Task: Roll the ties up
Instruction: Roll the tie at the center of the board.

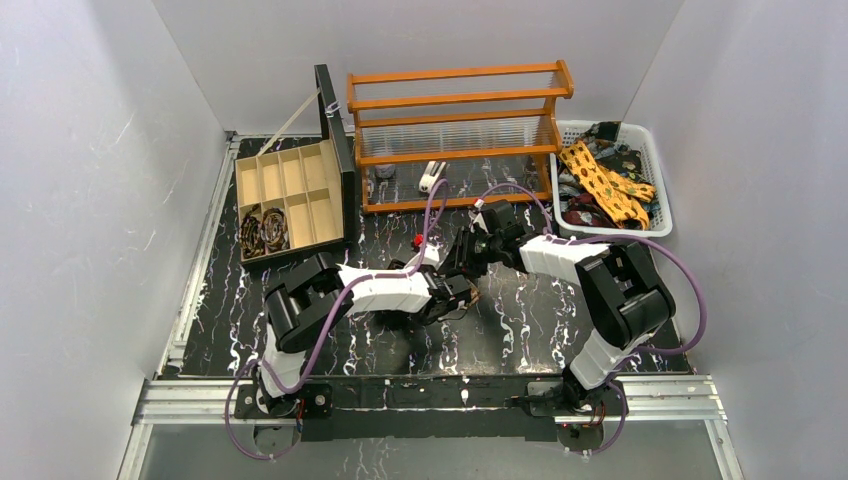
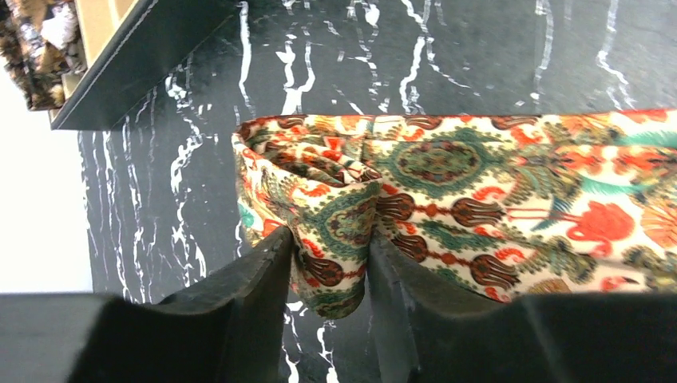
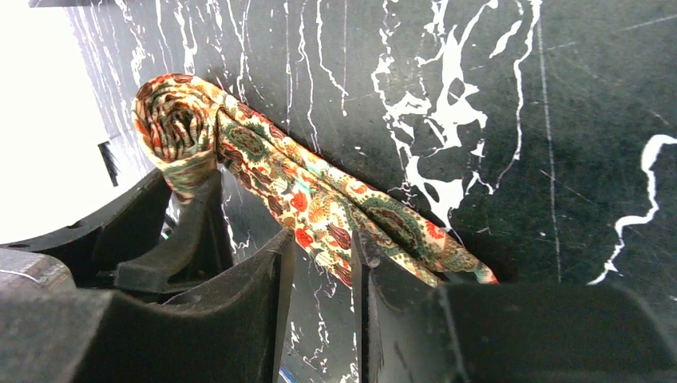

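Note:
A cream tie with red and green motifs (image 2: 479,183) lies on the black marbled table. Its left end is wound into a small coil (image 3: 172,128). My left gripper (image 2: 330,247) is opening around that coil, with fabric filling the gap between both fingers. The loose strip (image 3: 319,191) runs diagonally away from the coil. It passes between the tips of my right gripper (image 3: 323,243), whose jaws stand apart with table showing between them. In the top view both grippers (image 1: 460,280) meet at the table's middle and hide most of this tie.
A compartment box (image 1: 290,195) with an open lid stands at the back left and holds rolled ties (image 1: 262,232). A wooden rack (image 1: 455,130) is at the back centre. A white basket (image 1: 610,233) at the back right holds loose ties (image 1: 605,185).

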Tool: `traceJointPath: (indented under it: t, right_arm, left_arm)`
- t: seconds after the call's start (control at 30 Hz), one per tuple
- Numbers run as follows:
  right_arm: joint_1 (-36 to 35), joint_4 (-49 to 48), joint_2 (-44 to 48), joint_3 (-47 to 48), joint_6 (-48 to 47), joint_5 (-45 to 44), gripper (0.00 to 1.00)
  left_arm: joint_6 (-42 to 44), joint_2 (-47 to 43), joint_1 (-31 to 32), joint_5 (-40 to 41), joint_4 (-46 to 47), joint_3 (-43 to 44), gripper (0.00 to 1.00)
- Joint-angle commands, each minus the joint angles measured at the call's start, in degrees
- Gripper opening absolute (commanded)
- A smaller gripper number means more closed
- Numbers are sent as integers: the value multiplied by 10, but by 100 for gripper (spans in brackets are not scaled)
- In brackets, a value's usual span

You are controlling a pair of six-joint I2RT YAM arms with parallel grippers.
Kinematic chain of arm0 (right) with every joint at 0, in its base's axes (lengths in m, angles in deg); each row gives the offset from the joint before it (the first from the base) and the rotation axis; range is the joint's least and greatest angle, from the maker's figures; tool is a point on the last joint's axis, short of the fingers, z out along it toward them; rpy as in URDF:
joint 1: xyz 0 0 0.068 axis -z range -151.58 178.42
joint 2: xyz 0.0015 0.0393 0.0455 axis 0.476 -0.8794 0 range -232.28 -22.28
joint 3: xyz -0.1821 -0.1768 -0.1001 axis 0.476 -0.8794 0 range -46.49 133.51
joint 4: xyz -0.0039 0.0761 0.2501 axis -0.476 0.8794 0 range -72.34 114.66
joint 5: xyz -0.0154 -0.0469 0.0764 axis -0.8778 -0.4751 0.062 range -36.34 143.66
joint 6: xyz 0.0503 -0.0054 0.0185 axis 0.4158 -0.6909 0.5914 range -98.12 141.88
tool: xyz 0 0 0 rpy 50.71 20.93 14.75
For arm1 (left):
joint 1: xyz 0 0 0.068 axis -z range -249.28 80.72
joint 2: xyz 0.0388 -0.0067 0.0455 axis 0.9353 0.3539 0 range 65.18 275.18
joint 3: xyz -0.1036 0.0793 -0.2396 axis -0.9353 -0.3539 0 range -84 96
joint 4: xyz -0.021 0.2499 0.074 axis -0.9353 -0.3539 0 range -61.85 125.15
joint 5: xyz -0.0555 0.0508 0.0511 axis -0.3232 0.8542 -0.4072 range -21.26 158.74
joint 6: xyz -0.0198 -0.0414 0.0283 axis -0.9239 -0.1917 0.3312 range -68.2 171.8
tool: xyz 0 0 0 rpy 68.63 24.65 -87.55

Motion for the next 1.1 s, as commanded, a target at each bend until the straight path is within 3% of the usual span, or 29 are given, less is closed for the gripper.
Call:
traceJointPath:
  t: [0.0,0.07,0.13,0.37,0.53,0.73,0.83,1.07]
  right_arm:
    - [11,10,17,-2,-9,3,41]
    - [13,10,15,1,-11,10,41]
    - [12,10,10,4,-12,19,41]
    - [12,4,13,7,-12,35,42]
    - [7,2,29,19,-13,45,49]
    - [-45,4,18,65,-4,27,67]
    - [-94,1,-6,90,12,7,72]
    - [-156,-12,-66,127,34,-5,75]
  left_arm:
    - [13,-19,4,-38,49,-2,44]
    - [35,-38,4,-65,81,-8,57]
    - [53,-60,4,-91,111,-8,63]
    - [93,-202,-24,-213,238,-61,73]
    - [77,-332,-93,-263,262,-140,75]
    - [48,-465,-200,-309,248,-239,79]
    - [50,-504,-269,-349,236,-275,80]
    - [61,-544,-398,-455,249,-331,81]
